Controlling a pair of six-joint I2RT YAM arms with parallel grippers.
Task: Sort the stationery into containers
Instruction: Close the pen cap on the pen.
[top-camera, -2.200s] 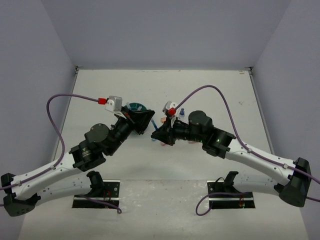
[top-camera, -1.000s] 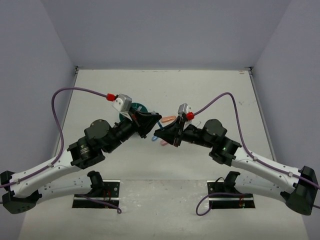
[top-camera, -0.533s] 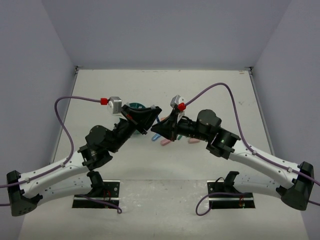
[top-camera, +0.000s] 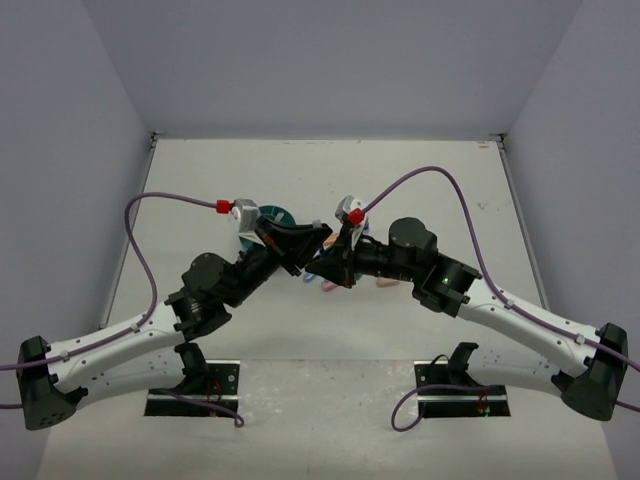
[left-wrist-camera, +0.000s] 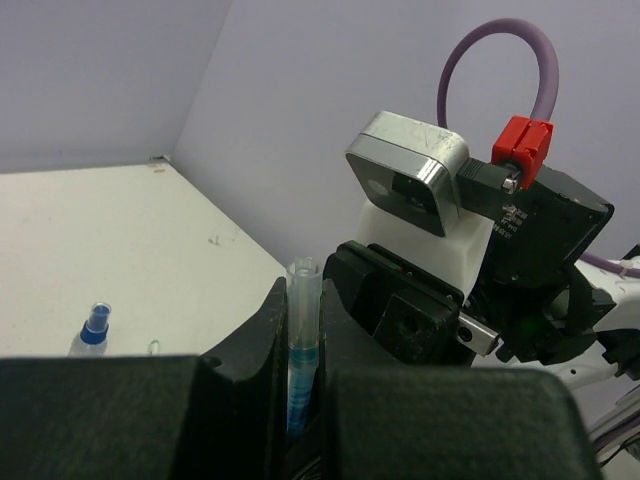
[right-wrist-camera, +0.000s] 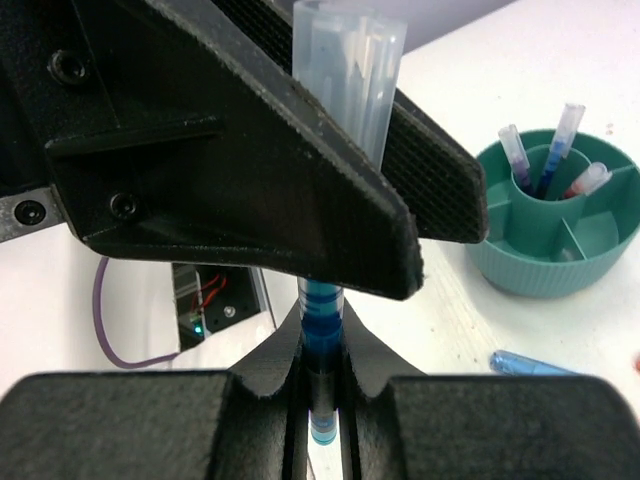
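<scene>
Arms drawn closer together than half a second ago: your left fingers (left-wrist-camera: 250, 350) and right fingers (right-wrist-camera: 270, 365) both pinch the blue pen (right-wrist-camera: 322, 320) mid-air near the teal organizer (right-wrist-camera: 545, 285), apparently mid-handover; next, one pair must release.

The white surface (top-camera: 420, 180) carries a teal organizer (right-wrist-camera: 540, 280) and a loose blue pen (right-wrist-camera: 530, 363) to the left of the right gripper (right-wrist-camera: 322, 360), and a small bottle (left-wrist-camera: 93, 335) right of the left gripper (left-wrist-camera: 302, 330).
</scene>
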